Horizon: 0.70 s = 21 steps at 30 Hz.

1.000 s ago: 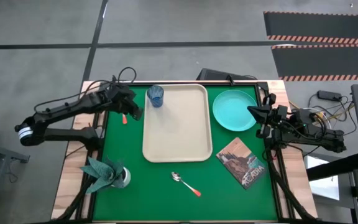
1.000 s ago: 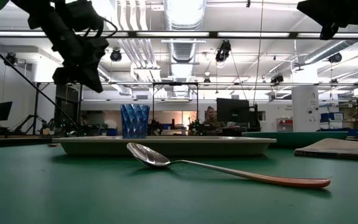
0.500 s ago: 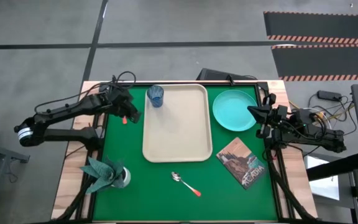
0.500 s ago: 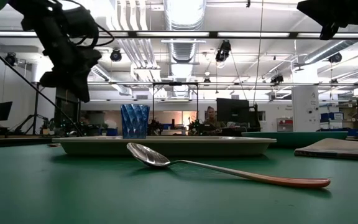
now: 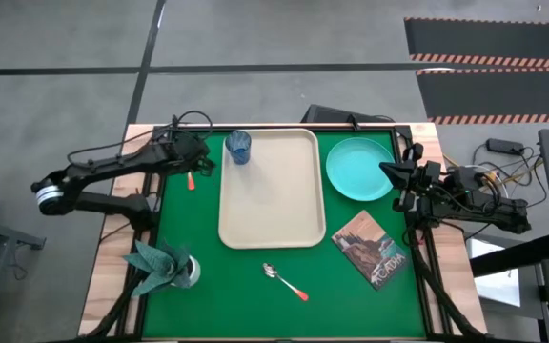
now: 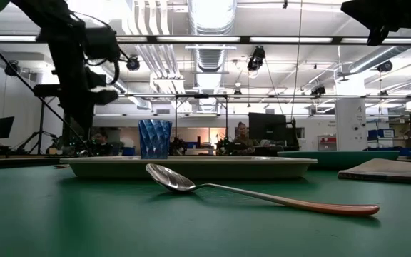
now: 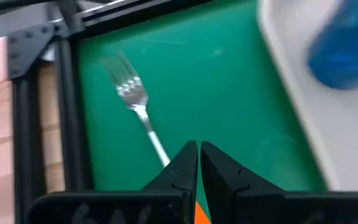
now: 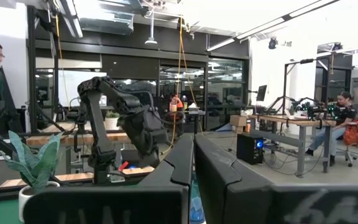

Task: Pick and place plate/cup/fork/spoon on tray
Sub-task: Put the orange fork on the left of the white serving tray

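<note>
The fork [image 7: 138, 109] lies flat on the green table left of the tray [image 5: 270, 195], tines toward the far edge; in the high view its red-orange handle [image 5: 190, 182] shows. My left gripper [image 7: 197, 157] is shut and hangs over the fork's shaft, near the handle [image 7: 199, 214]; it also shows in the high view [image 5: 201, 164]. The cup [image 5: 239, 147] stands upright on the tray's far left corner. The plate [image 5: 359, 169] lies on the table right of the tray. The spoon [image 5: 284, 281] lies near the front edge. My right gripper [image 5: 394, 176] waits shut beside the plate. My left gripper's shut fingertips [image 7: 185, 163] point down and stand over the fork's shaft where it meets the red-orange handle. They do not touch it. The fork lies flat on the table.
A brown picture-covered book [image 5: 372, 248] lies front right of the tray. A white pot with a teal leafy plant [image 5: 165, 267] stands at the front left. A black frame rail [image 7: 27, 112] runs along the table's left edge, close to the fork.
My left gripper has shifted a little toward the table's far left and has turned at the wrist over the fork. The cup, the tray, the spoon and the plate have stayed where they were.
</note>
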Motion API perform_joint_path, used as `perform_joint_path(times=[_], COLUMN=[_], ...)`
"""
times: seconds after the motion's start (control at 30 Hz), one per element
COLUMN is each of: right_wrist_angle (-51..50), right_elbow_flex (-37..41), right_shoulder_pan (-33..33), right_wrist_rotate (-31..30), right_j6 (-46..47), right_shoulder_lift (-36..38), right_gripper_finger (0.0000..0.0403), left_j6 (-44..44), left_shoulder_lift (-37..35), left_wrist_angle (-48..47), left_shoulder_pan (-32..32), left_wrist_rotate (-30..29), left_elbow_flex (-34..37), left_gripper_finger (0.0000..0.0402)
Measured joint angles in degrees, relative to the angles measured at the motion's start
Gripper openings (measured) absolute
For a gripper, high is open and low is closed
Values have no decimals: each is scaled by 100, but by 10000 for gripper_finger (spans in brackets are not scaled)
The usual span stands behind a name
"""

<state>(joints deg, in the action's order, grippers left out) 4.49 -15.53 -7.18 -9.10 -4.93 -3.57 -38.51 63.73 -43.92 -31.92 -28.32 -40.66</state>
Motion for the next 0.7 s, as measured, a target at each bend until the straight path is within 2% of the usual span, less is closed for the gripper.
perform_joint_path(times=[0.33, 0.7], right_wrist_angle=[-70, -101], right_elbow_flex=[-1, -2], right_shoulder_pan=[1, 1], right_wrist_rotate=[0, 0], right_j6=[49, 29], right_shoulder_lift=[0, 0], right_gripper_finger=[9, 9], left_j6=[-163, -316], left_shoulder_lift=[1227, 1427], left_wrist_angle=[-5, -2], left_shoulder_pan=[2, -151], left_wrist_rotate=[25, 68], left_elbow_flex=[9, 11], left_gripper_finger=[5, 5])
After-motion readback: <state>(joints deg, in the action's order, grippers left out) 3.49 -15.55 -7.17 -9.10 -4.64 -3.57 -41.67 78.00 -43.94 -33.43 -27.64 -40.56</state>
